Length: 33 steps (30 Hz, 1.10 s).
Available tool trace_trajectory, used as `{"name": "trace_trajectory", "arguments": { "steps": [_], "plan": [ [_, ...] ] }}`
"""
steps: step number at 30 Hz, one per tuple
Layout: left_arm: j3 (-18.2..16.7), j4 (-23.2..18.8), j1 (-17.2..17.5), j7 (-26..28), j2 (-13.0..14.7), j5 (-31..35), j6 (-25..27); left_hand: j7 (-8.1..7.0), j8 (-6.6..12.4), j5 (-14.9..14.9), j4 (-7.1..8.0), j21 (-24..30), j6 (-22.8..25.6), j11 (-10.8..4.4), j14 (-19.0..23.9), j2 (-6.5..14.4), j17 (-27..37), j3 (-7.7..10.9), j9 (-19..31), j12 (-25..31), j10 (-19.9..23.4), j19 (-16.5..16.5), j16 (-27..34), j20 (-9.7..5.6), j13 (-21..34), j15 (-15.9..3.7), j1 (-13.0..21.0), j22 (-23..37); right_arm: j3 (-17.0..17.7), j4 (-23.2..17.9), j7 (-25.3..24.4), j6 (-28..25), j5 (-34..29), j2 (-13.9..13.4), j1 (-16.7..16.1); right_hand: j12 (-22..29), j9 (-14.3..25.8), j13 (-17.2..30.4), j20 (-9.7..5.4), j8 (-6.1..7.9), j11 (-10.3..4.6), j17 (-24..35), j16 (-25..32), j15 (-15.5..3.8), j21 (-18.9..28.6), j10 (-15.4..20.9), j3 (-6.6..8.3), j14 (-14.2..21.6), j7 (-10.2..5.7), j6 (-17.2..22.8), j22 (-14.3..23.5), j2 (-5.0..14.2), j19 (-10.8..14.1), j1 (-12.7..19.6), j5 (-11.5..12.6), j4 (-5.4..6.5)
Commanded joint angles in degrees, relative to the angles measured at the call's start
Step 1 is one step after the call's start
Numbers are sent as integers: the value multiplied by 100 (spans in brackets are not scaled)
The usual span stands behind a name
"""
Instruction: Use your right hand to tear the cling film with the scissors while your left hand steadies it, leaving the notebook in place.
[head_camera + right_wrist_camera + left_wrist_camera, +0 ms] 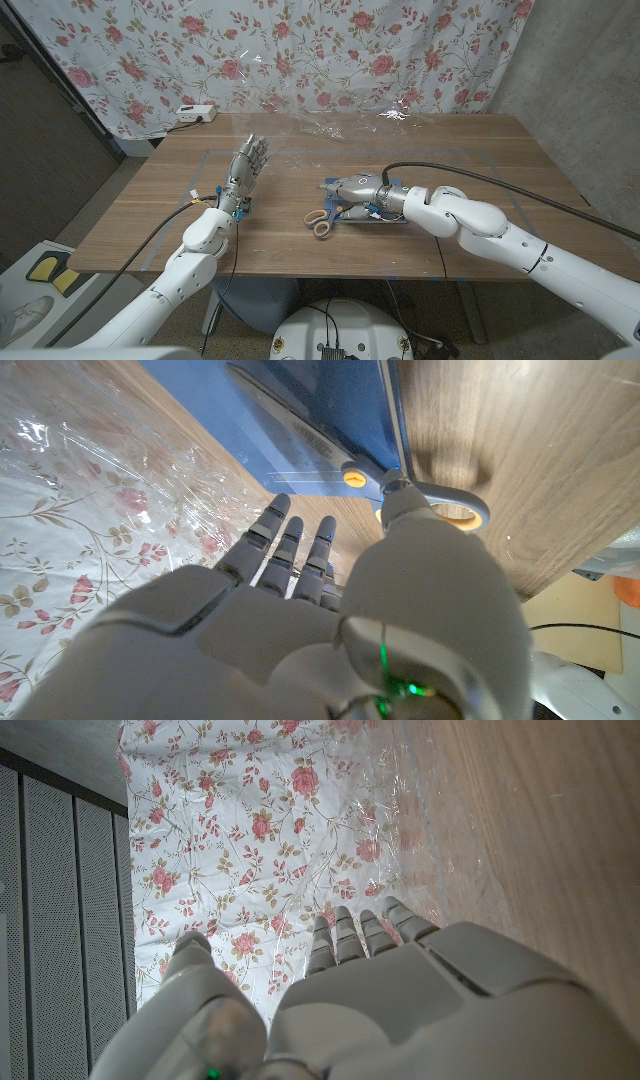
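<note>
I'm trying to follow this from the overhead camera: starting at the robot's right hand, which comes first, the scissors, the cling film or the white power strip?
1. Scissors: right beside the right hand, handles toward the table's front.
2. Cling film: spread across the table's back.
3. White power strip: at the far left corner, by the curtain.

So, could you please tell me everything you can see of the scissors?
The scissors lie flat on the wooden table, with pale loop handles over bare wood and their blades resting on the blue notebook. The right wrist view shows a grey-white handle loop, an orange pivot screw and long metal blades, closed. The right robot hand is over them at the handle end; whether it grips them yet I cannot tell.
</note>
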Motion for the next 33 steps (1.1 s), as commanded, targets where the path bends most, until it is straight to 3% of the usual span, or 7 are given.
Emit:
{"name": "trace_trajectory", "arguments": {
  "steps": [1, 17, 33],
  "plan": [
    [-16, -32, 7, -13, 23, -24, 54, 11, -28, 31, -9, -3, 39, -15, 12, 86, 17, 11, 16, -10, 47, 9, 2, 23, 13, -32, 14, 26, -47, -142, 246, -167, -102, -25, -20, 48, -1, 32, 42, 3, 21, -6, -27, -586, 3, 13, 38, 16, 79, -7, 18, -36, -4, -13, 39, 38],
    [-6, -21, 7, -29, 4, -34, 48, 16, -27, 31, -13, -4, 39, 4, 22, 94, 17, 11, 16, -9, 53, 9, 6, 3, 13, -34, 15, 26, -156, -136, 427, -352, -334, 35, -16, 76, -8, 32, 73, 10, 61, -11, -63, -572, 11, 22, 60, 47, 63, -8, 20, -42, -7, -86, 41, 78],
    [-17, 26, -4, -50, -54, -116, 43, 23, -36, 30, -18, -3, 9, -11, 22, 101, 17, 9, 15, -12, 47, 13, 5, -6, 14, -27, 15, 25, -201, -120, 362, -329, -377, 26, -65, 217, -15, 71, 67, 27, -58, 21, -65, -617, 27, 167, 49, 171, -53, 49, 24, -75, 15, -257, -9, 146]
  ]
}}
